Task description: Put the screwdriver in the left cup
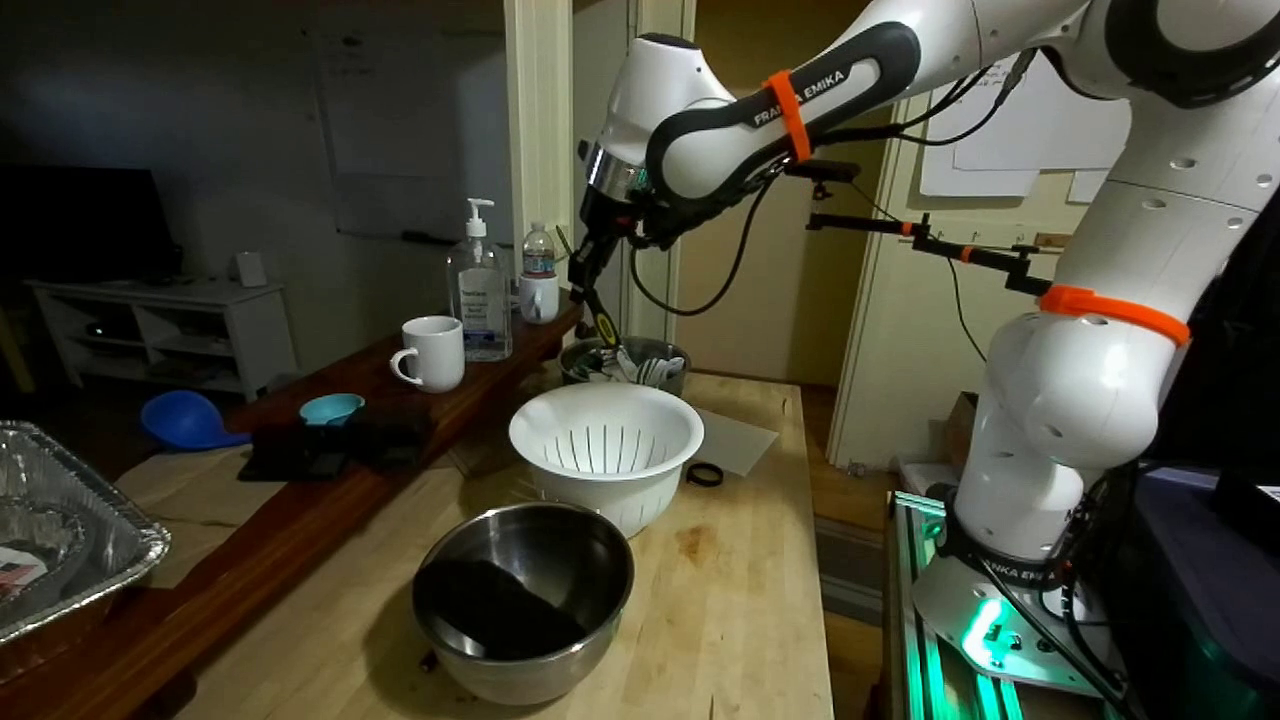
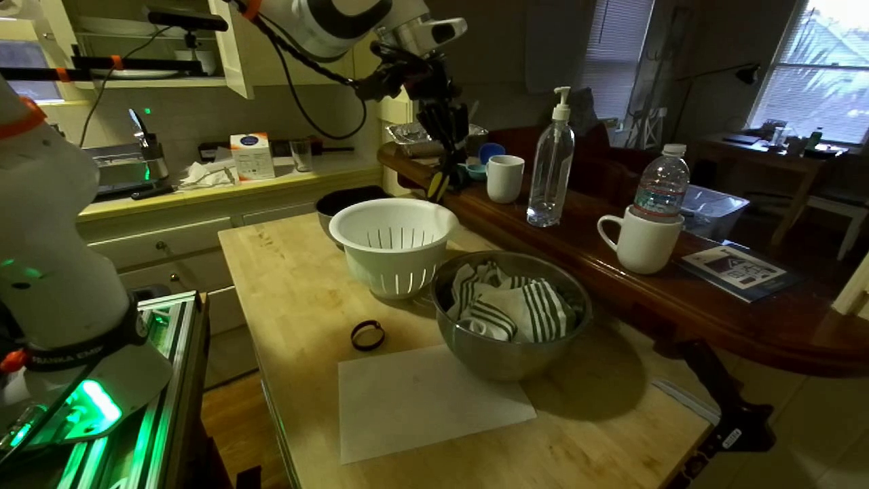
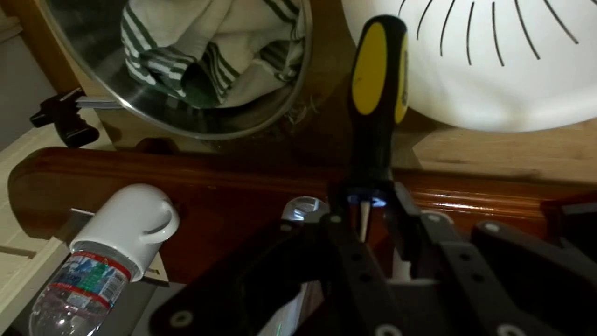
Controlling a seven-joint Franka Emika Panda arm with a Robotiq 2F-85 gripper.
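Note:
The screwdriver has a black and yellow handle (image 3: 378, 70) and a thin shaft. My gripper (image 3: 366, 198) is shut on it where handle meets shaft, the handle sticking out past the fingertips. In both exterior views the screwdriver (image 1: 604, 326) (image 2: 438, 185) hangs handle-down below the gripper (image 1: 583, 282) (image 2: 451, 157), which is in the air close to the dark wooden ledge. The left cup, a white mug (image 1: 436, 355) (image 2: 505, 178), stands upright on the ledge beside the pump bottle. In the wrist view it is mostly or wholly hidden behind the jaws.
A pump bottle (image 1: 482, 300) and a white mug (image 2: 648, 241) holding a water bottle stand on the ledge. On the table below are a white colander (image 1: 606, 480), a steel bowl with striped towels (image 2: 502, 360), another steel bowl (image 1: 560, 660) and a black clamp (image 2: 736, 421).

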